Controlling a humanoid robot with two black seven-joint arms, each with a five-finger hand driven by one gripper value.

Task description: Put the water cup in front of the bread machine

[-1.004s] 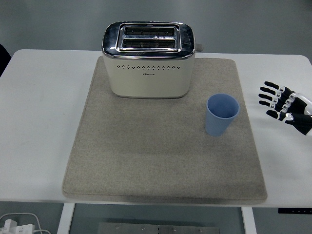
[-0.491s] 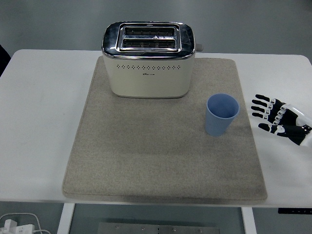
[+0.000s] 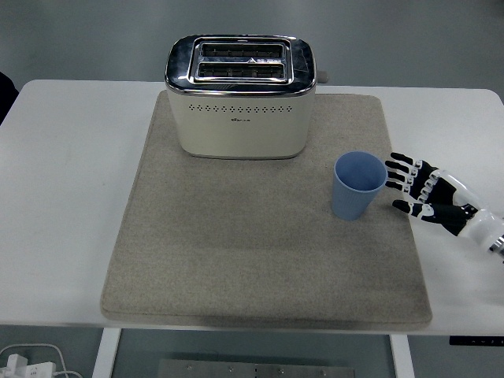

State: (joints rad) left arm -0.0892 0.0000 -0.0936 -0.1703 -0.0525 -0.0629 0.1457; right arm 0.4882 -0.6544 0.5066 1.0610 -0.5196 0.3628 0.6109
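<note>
as the right hand [image 3: 425, 193] nears the blue water cup [image 3: 358, 186], fingers spread and empty, a grip around the cup's middle should keep it upright.

Cream toaster with glossy chrome-metal top [image 3: 240, 94], smooth body. Light-blue matt plastic cup [image 3: 358, 186]. Beige felt-like cloth mat [image 3: 236, 252], rough. White table [image 3: 63, 197], smooth.

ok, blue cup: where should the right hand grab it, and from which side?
Grip the blue cup around its side wall at mid-height, coming in from its right. It stands upright with its mouth open, and the right hand is already beside it, fingers spread toward it, not touching.
</note>
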